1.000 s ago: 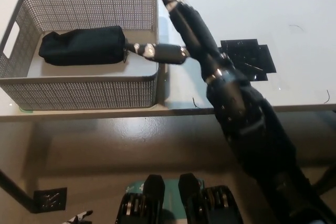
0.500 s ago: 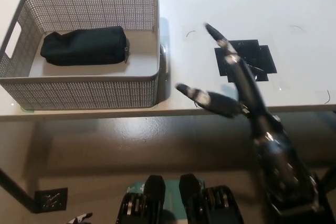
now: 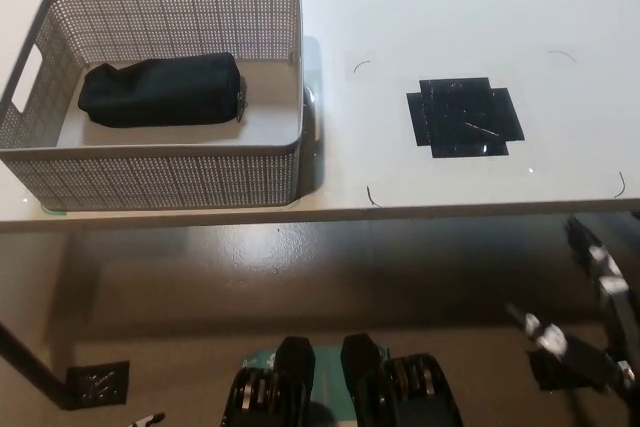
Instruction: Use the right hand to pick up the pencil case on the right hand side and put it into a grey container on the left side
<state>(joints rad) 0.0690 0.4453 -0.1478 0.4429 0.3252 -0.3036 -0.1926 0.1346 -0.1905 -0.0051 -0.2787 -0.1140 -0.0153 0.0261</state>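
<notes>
The pencil case [image 3: 160,91] lies inside the grey container [image 3: 170,179], long axis left-right. The right hand [image 3: 590,322], fingers released and empty, hangs in front of the tabletop [image 3: 420,7] edge, well apart to the case's right.

White table [image 3: 430,7] filling upper part of view, front edge running straight across just below middle. Black tape patch [image 3: 464,117] lying flat on table right of centre, built from overlapping strips, edges stepped, faint glare showing on it. Thin dark curved marks sitting near patch and near table's front edge. Brownish floor [image 3: 200,287] showing below table edge, shiny, catching soft reflections. Small dark square plate [image 3: 96,380] lying on floor at lower left.
</notes>
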